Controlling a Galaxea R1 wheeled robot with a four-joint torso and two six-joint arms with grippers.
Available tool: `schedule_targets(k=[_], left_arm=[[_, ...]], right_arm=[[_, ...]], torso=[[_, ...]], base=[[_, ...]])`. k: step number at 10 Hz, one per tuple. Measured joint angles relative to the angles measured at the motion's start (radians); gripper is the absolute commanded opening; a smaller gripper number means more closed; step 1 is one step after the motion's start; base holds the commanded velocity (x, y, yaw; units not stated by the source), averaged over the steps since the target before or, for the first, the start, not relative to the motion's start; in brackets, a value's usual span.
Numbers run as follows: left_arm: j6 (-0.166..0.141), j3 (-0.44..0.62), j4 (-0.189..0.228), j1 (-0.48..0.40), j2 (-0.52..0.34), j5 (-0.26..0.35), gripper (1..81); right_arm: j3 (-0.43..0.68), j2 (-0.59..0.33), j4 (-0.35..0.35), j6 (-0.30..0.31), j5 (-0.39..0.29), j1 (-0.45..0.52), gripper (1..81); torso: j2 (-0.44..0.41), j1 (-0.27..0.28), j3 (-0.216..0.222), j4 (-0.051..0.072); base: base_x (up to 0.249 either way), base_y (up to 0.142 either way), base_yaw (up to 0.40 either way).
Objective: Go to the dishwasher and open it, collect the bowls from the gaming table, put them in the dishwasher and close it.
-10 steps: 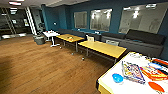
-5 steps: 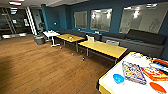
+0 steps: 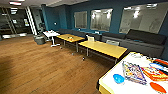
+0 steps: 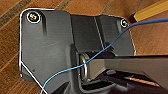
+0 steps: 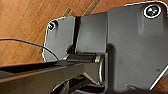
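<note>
Wood-plank floor (image 3: 45,67) ran across the room in head view. Gaming table (image 3: 110,83), white top w/ yellow frame, sat at the near right corner of that view. On it: blue bowl (image 3: 118,78) near the table's near edge, orange-red bowl (image 3: 158,87) further right, well apart, w/ colourful board-game boxes (image 3: 133,72) between and behind them. Yellow-topped desks (image 3: 103,48) stood beyond, then a dark sofa (image 3: 140,41) along the blue wall (image 3: 116,15). Both wrist views had dark robot plate over wood floor, blue cable (image 4: 100,53) crossing. Fingers of either gripper couldn't be made out, so open or closed: can't tell; no placing the bowls relative to them.
</note>
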Motion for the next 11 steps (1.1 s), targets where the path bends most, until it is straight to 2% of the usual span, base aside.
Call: schedule_targets(k=[11], left_arm=[[0.000,-0.006,-0.001,0.000,0.000,0.001,81.1]], right_arm=[[-0.001,0.002,0.000,0.000,0.000,0.000,81.1]], torso=[[0.000,0.000,0.000,0.000]], base=[[0.000,0.000,-0.330]])
